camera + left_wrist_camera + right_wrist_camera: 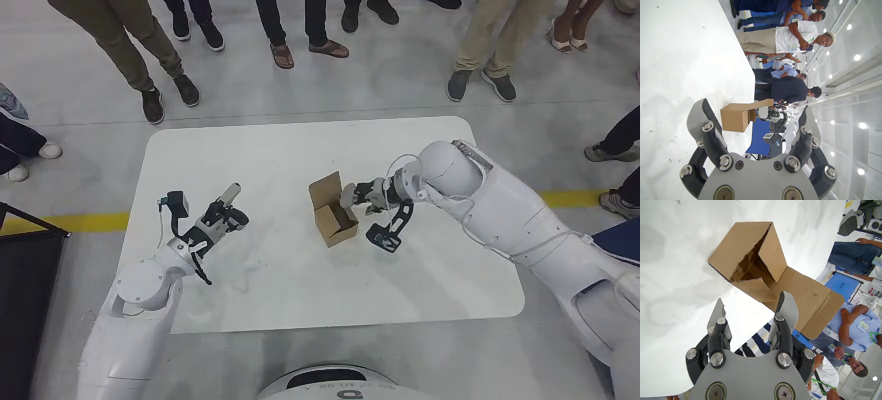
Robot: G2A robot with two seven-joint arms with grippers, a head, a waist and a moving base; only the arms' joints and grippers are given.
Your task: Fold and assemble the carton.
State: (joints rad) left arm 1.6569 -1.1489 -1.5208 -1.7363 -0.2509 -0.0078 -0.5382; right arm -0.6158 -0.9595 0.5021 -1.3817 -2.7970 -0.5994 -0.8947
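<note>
A small brown cardboard carton [332, 210] stands near the middle of the white table [270, 150], its top open. In the right wrist view the carton [745, 256] has its side flaps partly folded inward and its long lid flap [810, 306] sticking out flat. My right gripper [352, 193] hovers just beside the carton, open, with one of its fingers [786, 308] next to the lid flap and nothing held. My left gripper [232, 205] stands open over the table's left part, well apart from the carton [736, 117], which lies ahead of it [755, 111].
The table's rounded edge [500, 300] lies close behind the right arm. Several people stand around the far side of the table on the grey floor. A dark stand [25, 290] sits off the table's left side.
</note>
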